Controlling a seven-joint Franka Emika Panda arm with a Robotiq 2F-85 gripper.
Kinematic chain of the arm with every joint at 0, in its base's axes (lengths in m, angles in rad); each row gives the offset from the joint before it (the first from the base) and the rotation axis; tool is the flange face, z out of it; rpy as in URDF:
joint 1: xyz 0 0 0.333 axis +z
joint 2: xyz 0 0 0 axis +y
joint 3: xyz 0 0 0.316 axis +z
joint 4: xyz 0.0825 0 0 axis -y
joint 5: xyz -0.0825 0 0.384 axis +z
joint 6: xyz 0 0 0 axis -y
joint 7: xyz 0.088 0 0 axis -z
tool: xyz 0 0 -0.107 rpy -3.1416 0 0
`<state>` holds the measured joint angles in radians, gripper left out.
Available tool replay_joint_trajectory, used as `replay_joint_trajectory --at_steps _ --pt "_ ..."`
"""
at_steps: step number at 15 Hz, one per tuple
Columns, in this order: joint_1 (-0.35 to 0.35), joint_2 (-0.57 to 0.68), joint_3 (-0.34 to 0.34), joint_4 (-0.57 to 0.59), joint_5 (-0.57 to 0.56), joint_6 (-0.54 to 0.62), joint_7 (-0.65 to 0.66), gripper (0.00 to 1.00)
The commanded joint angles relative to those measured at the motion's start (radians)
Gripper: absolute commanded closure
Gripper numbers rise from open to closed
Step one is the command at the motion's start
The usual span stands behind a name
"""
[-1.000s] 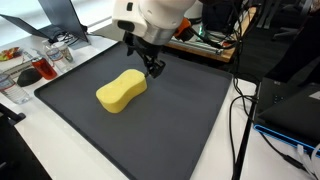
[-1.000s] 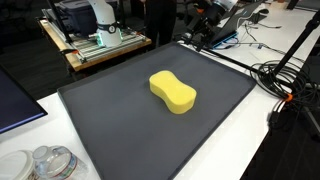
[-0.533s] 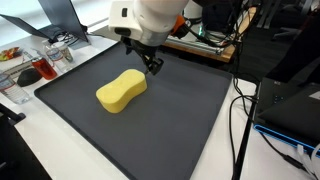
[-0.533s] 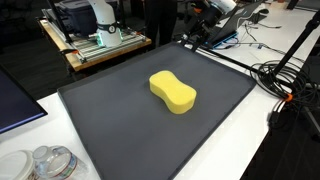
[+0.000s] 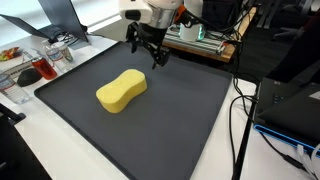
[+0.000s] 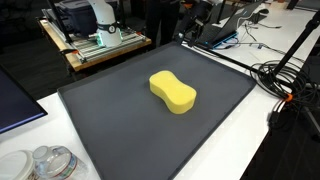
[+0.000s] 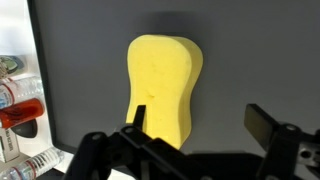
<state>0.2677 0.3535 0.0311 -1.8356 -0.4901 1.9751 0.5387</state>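
1. Since a second ago, the gripper point(image 5: 149, 52) has shifted slightly toward the far edge of the mat. It still hangs above the mat, near the sponge. The sponge has not shifted.
2. The claw is spread wide and holds nothing. In the wrist view its two black fingers point(image 7: 262, 124) stand well apart at the bottom of the picture, with the gripper point(image 7: 196, 114) touching nothing.
3. A yellow sponge point(image 5: 121, 91) with a pinched waist, like a peanut, lies flat near the middle of the mat. It shows in both exterior views point(image 6: 172, 92). In the wrist view the sponge point(image 7: 165, 85) lies lengthwise, with its near end between the fingers but below them.
4. The dark grey mat point(image 5: 175, 125) covers most of a white table point(image 5: 22, 128). The sponge is the only thing lying on it.
5. Beside the mat, on the table, stand clear plastic containers point(image 6: 45, 162). A red-tinted item point(image 5: 30, 74) lies near them; I cannot tell what it is.
6. Black cables point(image 6: 285, 82) trail over the table's other side, off the mat.
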Motion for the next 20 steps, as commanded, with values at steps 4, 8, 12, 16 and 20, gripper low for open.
replay_joint_trajectory --at_steps 4,8,12,16,20 --pt "-0.034 -0.242 0.019 -0.363 0.014 0.296 -0.004 0.00" --pt "-0.082 -0.341 0.019 -0.538 0.088 0.480 -0.034 0.00" --pt "-0.154 -0.417 0.001 -0.706 0.231 0.693 -0.114 0.00" --pt "-0.212 -0.469 -0.035 -0.862 0.521 0.858 -0.393 0.00" --pt "-0.045 -0.566 -0.281 -0.932 0.849 0.809 -0.709 0.00"
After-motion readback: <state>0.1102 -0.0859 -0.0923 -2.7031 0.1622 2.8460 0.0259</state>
